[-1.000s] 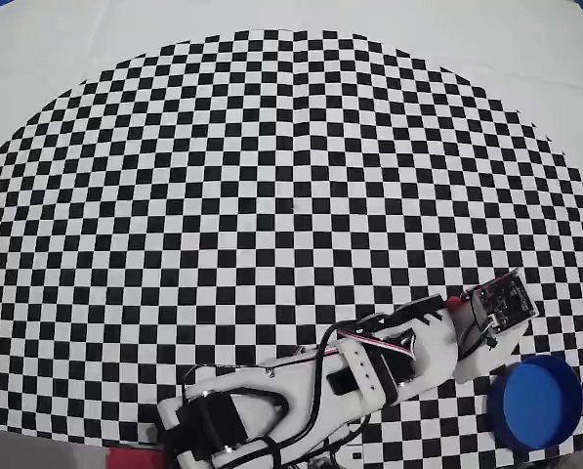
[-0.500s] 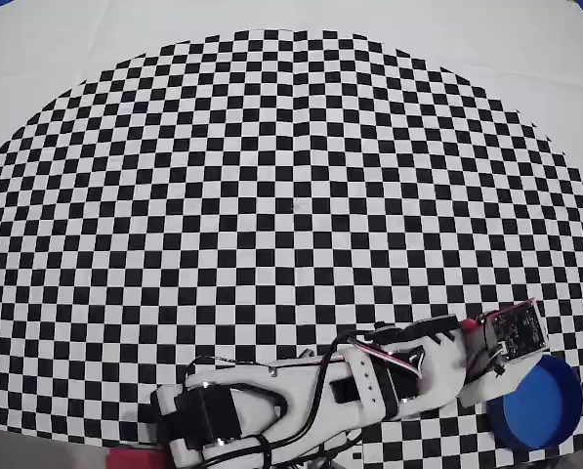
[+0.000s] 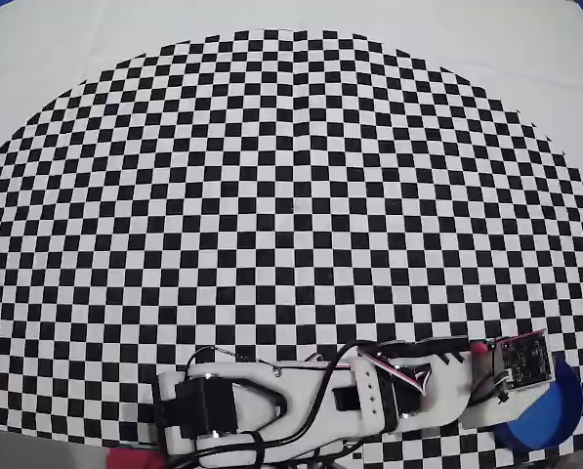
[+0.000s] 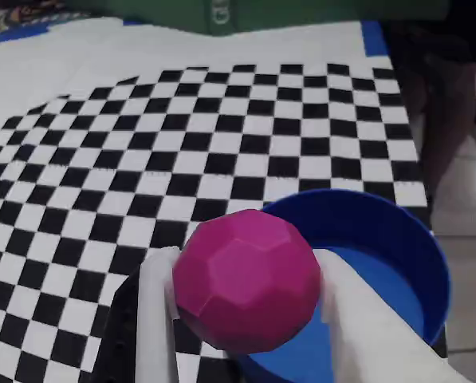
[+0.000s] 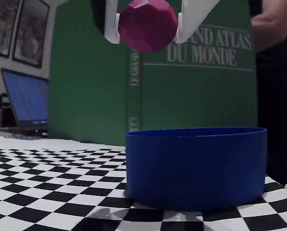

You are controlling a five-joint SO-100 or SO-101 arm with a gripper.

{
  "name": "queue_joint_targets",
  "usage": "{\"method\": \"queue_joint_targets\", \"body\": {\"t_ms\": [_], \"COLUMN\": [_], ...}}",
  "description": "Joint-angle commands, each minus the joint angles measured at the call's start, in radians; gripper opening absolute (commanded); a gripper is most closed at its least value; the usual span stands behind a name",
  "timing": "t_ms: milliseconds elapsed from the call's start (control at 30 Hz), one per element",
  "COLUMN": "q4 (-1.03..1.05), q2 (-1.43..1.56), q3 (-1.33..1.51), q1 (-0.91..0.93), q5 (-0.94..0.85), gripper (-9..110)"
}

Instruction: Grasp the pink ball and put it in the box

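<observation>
One faceted magenta pink ball (image 4: 246, 281)

In the overhead view the arm is covering most of the pink ball (image 3: 478, 346), leaving only a sliver showing, and is hiding part of the blue box (image 3: 545, 415). In the wrist view the ball (image 4: 245, 279) is blocking the box's near rim (image 4: 397, 239), and the bottom edge is cutting off the tool (image 4: 245, 335). In the fixed view the top edge is cropping the tool (image 5: 148, 24) above its fingers.
</observation>
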Motion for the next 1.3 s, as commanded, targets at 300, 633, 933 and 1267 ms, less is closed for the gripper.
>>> {"method": "queue_joint_targets", "body": {"t_ms": [300, 633, 933, 1267], "q4": [-0.028, -0.091, -0.127, -0.138], "q2": [0.005, -0.16, -0.281, -0.382], "q3": [-0.04, -0.077, -0.137, -0.202], "q1": [0.083, 0.12, 0.126, 0.121], "q5": [-0.012, -0.025, -0.031, -0.034], "gripper": [0, 0, 0, 0]}}
